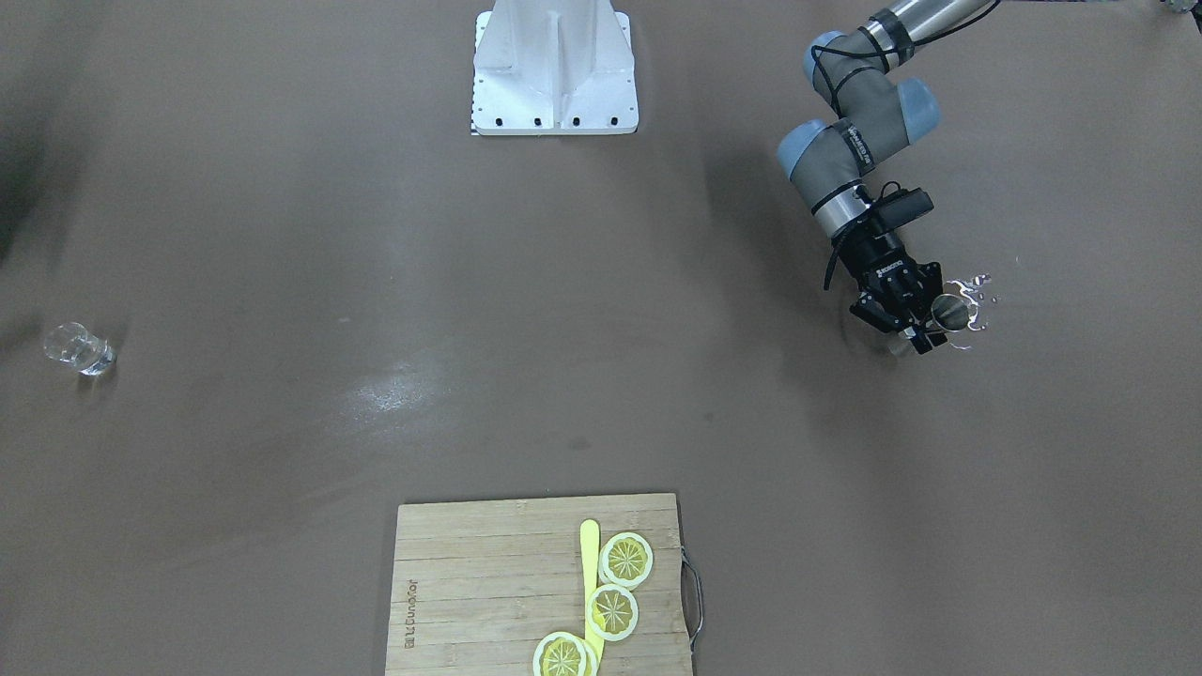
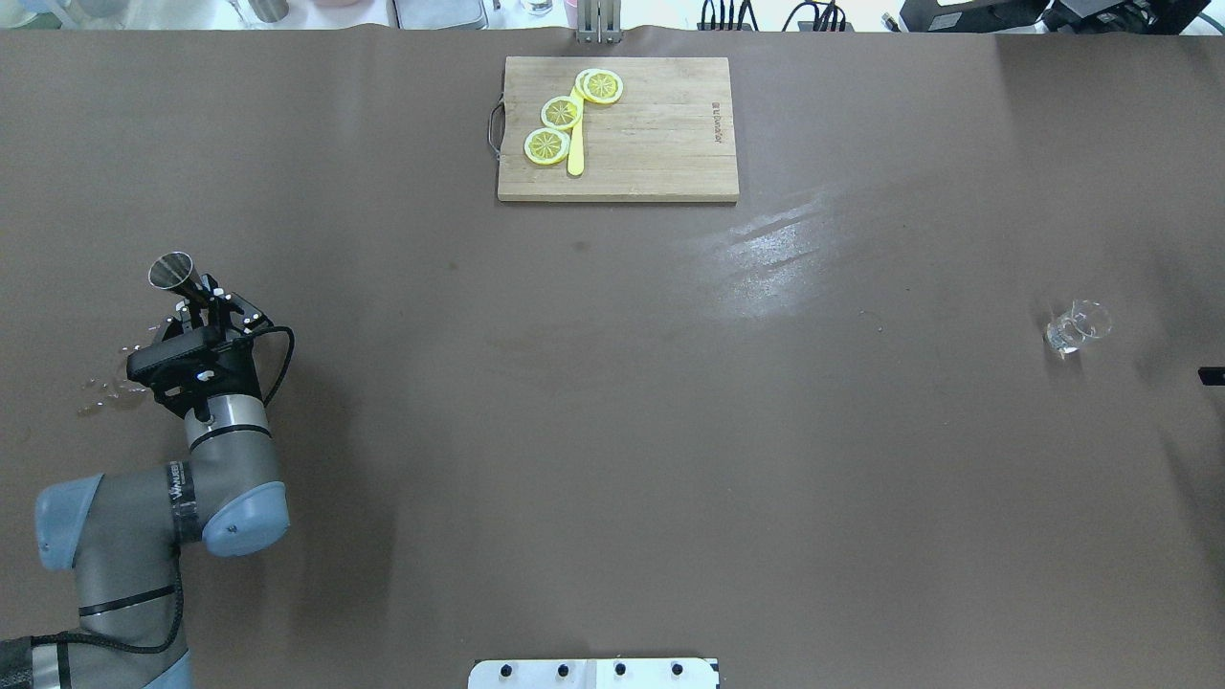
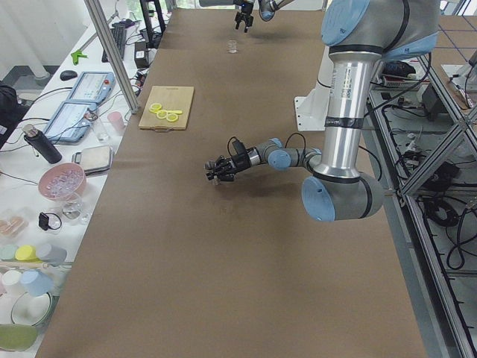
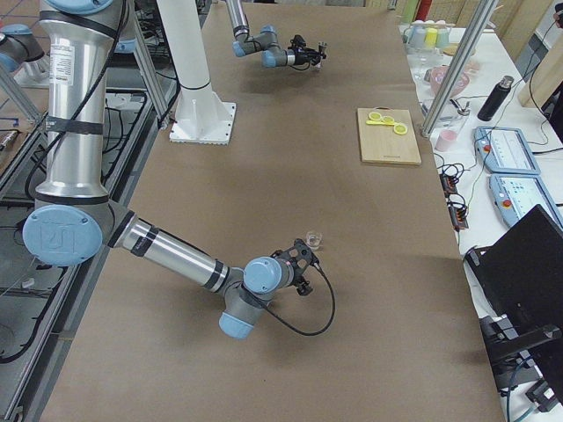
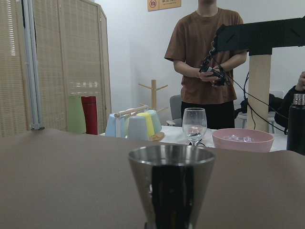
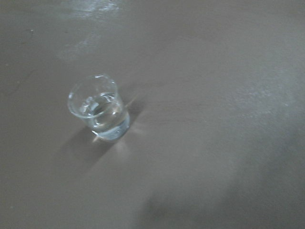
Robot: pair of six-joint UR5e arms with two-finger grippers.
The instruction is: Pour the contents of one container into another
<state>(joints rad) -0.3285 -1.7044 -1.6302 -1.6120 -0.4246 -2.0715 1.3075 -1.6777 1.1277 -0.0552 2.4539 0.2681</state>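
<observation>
My left gripper (image 2: 204,299) is shut on the waist of the dark metal jigger (image 2: 175,274) at the table's left side and holds it about upright just above the surface. The jigger's upper cone (image 5: 171,183) fills the bottom of the left wrist view. It also shows in the front view as the jigger (image 1: 950,312). The clear glass tumbler (image 2: 1077,330) stands far off at the right side with a little clear liquid in it, and is seen close up as the tumbler (image 6: 99,109). My right gripper (image 4: 300,266) hovers near the tumbler (image 4: 312,237); it is wide open and empty.
Spilled drops (image 2: 110,392) lie on the table beside the left gripper. A wooden cutting board (image 2: 660,134) with lemon slices and a yellow knife sits at the far middle edge. The white robot base (image 1: 554,70) is at the near edge. An operator (image 5: 207,62) stands beyond the table.
</observation>
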